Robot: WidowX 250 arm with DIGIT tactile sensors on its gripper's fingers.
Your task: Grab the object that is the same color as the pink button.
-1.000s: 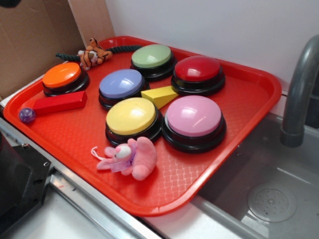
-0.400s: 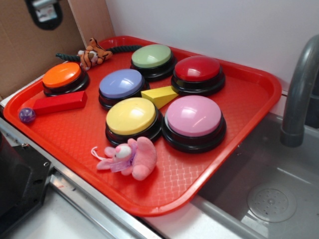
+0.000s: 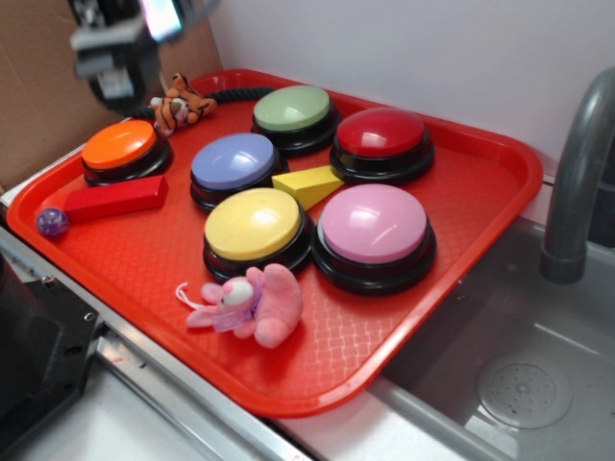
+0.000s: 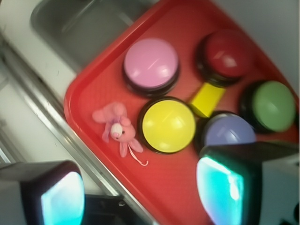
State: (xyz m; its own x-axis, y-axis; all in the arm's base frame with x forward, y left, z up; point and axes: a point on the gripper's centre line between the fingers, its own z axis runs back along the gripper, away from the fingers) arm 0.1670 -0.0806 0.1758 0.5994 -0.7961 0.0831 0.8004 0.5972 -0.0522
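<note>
The object, a small pink plush animal [image 3: 252, 305] with a pale face, lies near the front edge of the red tray [image 3: 461, 250]. The pink button [image 3: 373, 223] stands just behind and to the right of it. My gripper [image 3: 120, 82] hangs blurred high over the tray's back left corner, above the orange button and far from the plush. In the wrist view the gripper [image 4: 143, 194] is open, its two fingers wide apart with nothing between them. The plush [image 4: 116, 127] and pink button [image 4: 151, 62] lie well ahead on the tray [image 4: 93, 89].
Orange [image 3: 119, 144], lilac-blue [image 3: 233, 160], yellow [image 3: 255, 223], green [image 3: 292, 108] and red [image 3: 381, 133] buttons crowd the tray. A yellow wedge [image 3: 309, 184], red block [image 3: 115, 199], purple ball [image 3: 52, 222] and tiger plush [image 3: 180, 104] are there too. Sink [image 3: 519, 384] and faucet [image 3: 577, 173] at right.
My gripper has come down into view at the top left, over the tray's back left corner. Nothing on the tray has moved.
</note>
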